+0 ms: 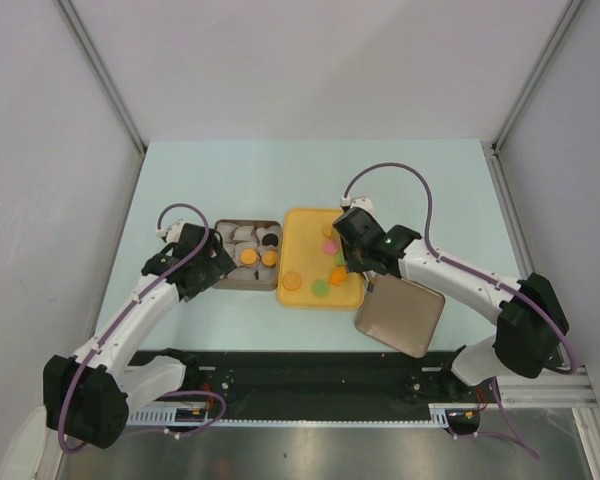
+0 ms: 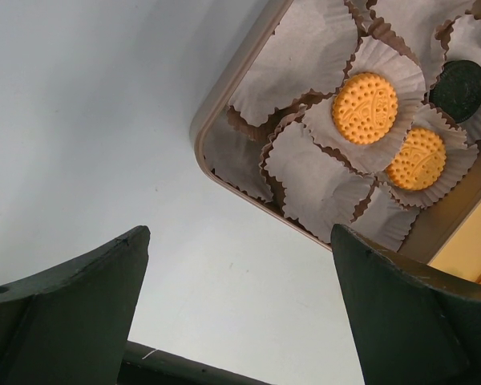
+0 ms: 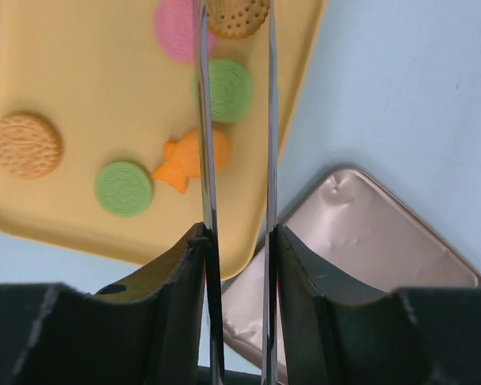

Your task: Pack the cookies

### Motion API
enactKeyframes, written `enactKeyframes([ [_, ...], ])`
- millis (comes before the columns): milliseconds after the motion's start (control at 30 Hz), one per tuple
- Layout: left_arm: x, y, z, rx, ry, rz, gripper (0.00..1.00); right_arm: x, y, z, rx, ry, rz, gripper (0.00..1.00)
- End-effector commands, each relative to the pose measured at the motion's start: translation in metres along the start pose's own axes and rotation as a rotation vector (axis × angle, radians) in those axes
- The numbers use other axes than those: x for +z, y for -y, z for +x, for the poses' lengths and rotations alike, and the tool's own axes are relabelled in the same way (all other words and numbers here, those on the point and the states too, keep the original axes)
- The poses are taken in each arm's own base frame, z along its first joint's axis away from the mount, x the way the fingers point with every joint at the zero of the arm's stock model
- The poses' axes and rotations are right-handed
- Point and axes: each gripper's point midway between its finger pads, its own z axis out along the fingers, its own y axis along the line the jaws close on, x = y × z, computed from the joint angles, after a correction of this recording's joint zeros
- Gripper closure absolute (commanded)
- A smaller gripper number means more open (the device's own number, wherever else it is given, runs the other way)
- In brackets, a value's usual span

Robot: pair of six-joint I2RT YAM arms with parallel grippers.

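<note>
Loose cookies lie on the yellow tray point(image 1: 305, 225): a tan one point(image 3: 26, 144), two green ones point(image 3: 124, 188) point(image 3: 228, 90), a pink one point(image 3: 175, 30) and an orange star point(image 3: 184, 160). My right gripper point(image 3: 239, 233) is shut on metal tongs point(image 3: 204, 120). Their two blades hold another tan cookie over the tray's right part, and their tips are out of view. The brown tin point(image 2: 204, 152) holds two orange cookies point(image 2: 365, 107) point(image 2: 415, 158) and a black one point(image 2: 458, 88) in paper cups. My left gripper point(image 2: 240, 237) is open and empty over the table beside the tin's left corner.
The tin's lid point(image 1: 400, 315) lies upside down right of the tray, partly under the tray's edge in the right wrist view point(image 3: 361, 233). Several empty paper cups point(image 2: 305, 172) fill the tin's left part. Grey walls stand on three sides.
</note>
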Motion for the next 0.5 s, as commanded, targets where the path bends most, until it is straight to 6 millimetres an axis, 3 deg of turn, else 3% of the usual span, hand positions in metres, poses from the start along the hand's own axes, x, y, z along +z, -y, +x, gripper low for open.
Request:
enactKeyframes([
  [0,-0.004,0.005,-0.006,0.005,0.020,0.022,0.00,-0.055,-0.025,-0.059,0.014,0.200,-0.080,0.72],
  [200,-0.014,0.004,-0.014,-0.024,0.045,0.009,0.00,-0.090,-0.067,-0.083,-0.043,0.272,-0.167,0.72],
  [333,-0.018,-0.010,-0.024,-0.078,0.073,-0.061,0.00,-0.095,-0.095,-0.089,-0.092,0.282,-0.218,0.72],
  [467,-0.020,-0.032,-0.032,-0.176,0.099,-0.141,0.00,-0.084,-0.119,-0.090,-0.141,0.263,-0.256,0.73],
])
